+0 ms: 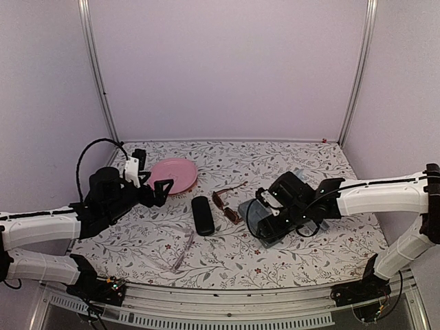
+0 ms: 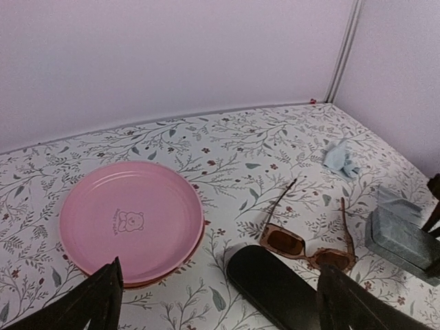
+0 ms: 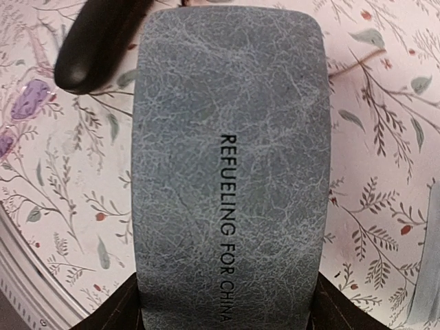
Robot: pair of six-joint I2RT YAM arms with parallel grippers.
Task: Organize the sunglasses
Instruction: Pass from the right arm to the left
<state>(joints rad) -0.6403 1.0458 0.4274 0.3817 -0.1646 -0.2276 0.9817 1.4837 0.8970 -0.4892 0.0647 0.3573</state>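
The reddish-brown sunglasses (image 1: 227, 206) (image 2: 306, 247) lie unfolded on the floral table, between the black oblong case (image 1: 202, 215) (image 2: 275, 289) and the grey-blue case (image 1: 265, 221) (image 3: 227, 137). The pale, near-transparent pair (image 1: 180, 253) lies nearer the front edge. My right gripper (image 1: 260, 213) (image 3: 227, 302) is down on the grey-blue case, one finger pressed against each long side. My left gripper (image 1: 155, 189) (image 2: 220, 271) hovers open above the table, to the left of the black case, holding nothing.
A pink plate (image 1: 175, 175) (image 2: 130, 220) sits at the back left. A small blue cloth (image 2: 339, 158) lies near the back right wall. White walls close in the back and sides. A metal rail runs along the front edge.
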